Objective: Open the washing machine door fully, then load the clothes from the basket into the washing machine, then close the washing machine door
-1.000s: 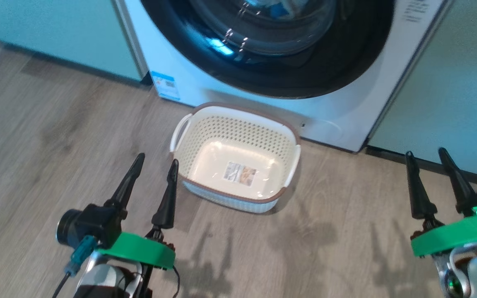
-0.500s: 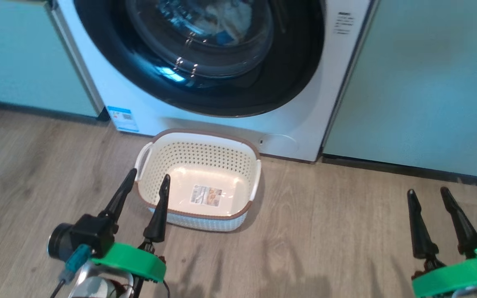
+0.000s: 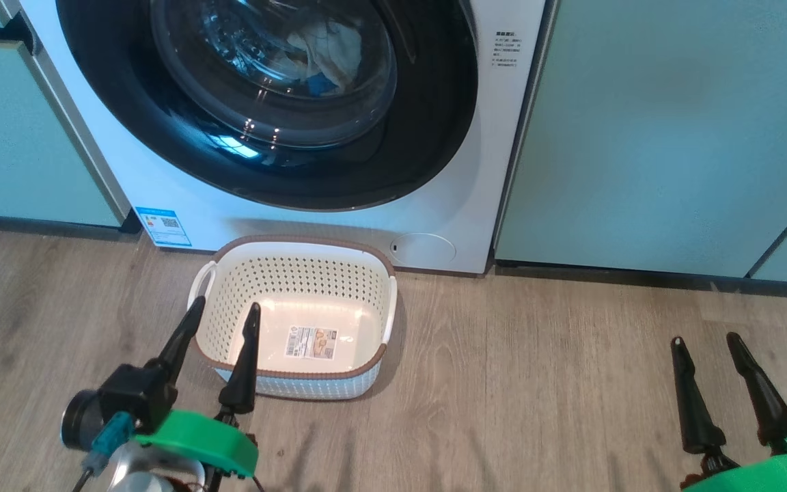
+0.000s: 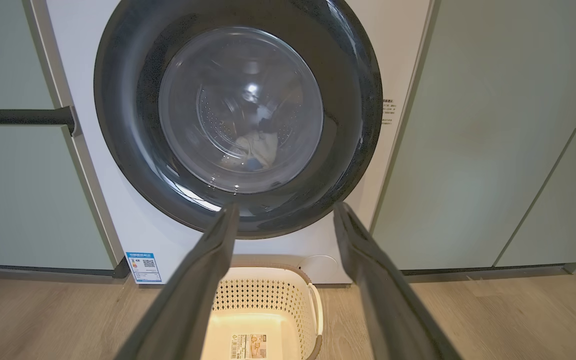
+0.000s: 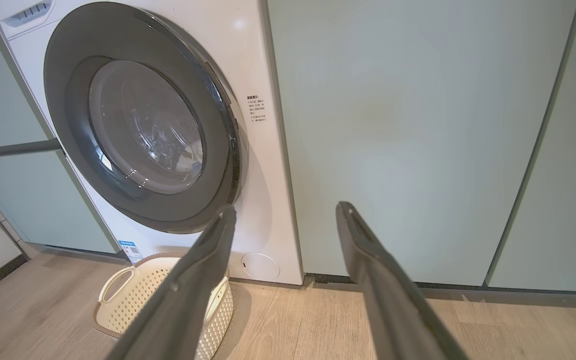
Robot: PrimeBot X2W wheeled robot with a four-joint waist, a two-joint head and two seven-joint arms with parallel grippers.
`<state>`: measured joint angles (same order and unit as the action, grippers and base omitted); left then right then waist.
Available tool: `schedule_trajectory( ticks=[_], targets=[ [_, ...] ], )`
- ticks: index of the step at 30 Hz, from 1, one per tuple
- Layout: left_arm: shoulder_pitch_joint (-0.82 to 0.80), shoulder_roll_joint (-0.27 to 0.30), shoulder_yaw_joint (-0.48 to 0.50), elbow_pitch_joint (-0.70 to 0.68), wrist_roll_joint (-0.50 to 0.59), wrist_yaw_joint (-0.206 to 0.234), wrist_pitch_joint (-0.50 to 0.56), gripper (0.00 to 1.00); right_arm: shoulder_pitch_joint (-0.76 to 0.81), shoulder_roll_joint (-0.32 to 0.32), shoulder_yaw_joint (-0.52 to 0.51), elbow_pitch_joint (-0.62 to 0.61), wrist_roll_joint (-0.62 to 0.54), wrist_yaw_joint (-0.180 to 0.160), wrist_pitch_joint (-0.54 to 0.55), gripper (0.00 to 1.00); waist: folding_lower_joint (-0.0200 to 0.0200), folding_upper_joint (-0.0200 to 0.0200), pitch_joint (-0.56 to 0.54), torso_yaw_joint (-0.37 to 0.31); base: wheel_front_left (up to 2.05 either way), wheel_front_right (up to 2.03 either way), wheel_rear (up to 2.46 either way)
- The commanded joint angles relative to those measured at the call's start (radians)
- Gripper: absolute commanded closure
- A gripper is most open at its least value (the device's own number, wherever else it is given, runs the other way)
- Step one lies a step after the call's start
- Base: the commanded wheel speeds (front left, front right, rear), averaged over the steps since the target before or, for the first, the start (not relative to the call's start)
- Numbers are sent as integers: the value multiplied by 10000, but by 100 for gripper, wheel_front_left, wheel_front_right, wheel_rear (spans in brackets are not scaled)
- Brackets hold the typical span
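The washing machine (image 3: pixel 445 198) stands white between cabinets, and its door (image 3: pixel 427 130), black-rimmed with a glass porthole, stands slightly ajar. Through the glass, pale clothes (image 3: pixel 328 51) with a blue patch rest in the drum; in the left wrist view the clothes (image 4: pixel 260 147) sit low behind the door (image 4: pixel 123 115). The cream basket (image 3: pixel 298 240) stands on the floor before the machine, holding just a sticker. My left gripper (image 3: pixel 224 306) is open over the basket's near left corner. My right gripper (image 3: pixel 703 339) is open at the lower right, far from the basket.
Pale green cabinet panels (image 3: pixel 639 137) flank the machine, and a dark handle bar (image 4: pixel 18 116) crosses the left one. Wooden floor (image 3: pixel 537 383) spreads between basket and right gripper. The right wrist view shows the door (image 5: pixel 68 100), the basket (image 5: pixel 118 287) and the machine's round service cap (image 5: pixel 260 266).
The head camera has turned and tilted, so machine and basket slid left and down in view. Both grippers stay open and the right one has moved; the basket has not moved.
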<state>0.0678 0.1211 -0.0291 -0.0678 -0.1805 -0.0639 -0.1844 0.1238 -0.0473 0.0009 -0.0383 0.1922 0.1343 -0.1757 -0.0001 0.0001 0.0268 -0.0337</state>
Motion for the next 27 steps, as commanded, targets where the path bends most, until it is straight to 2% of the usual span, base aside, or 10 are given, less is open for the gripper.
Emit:
schedule_trajectory(
  ticks=[1, 27],
  targets=[
    [-310, 212, 456, -373, -72, 69, 35, 0, -263, -31, 197, -395, -99, -36, 2, 0, 1, -1, 5, -11, 0, 0, 0],
    [-268, 377, 404, -466, -162, 358, 156, 0, -295, -30, 13, -355, -120, -36, -39, 0, 1, -1, 134, -136, 0, 0, 0]
  ],
)
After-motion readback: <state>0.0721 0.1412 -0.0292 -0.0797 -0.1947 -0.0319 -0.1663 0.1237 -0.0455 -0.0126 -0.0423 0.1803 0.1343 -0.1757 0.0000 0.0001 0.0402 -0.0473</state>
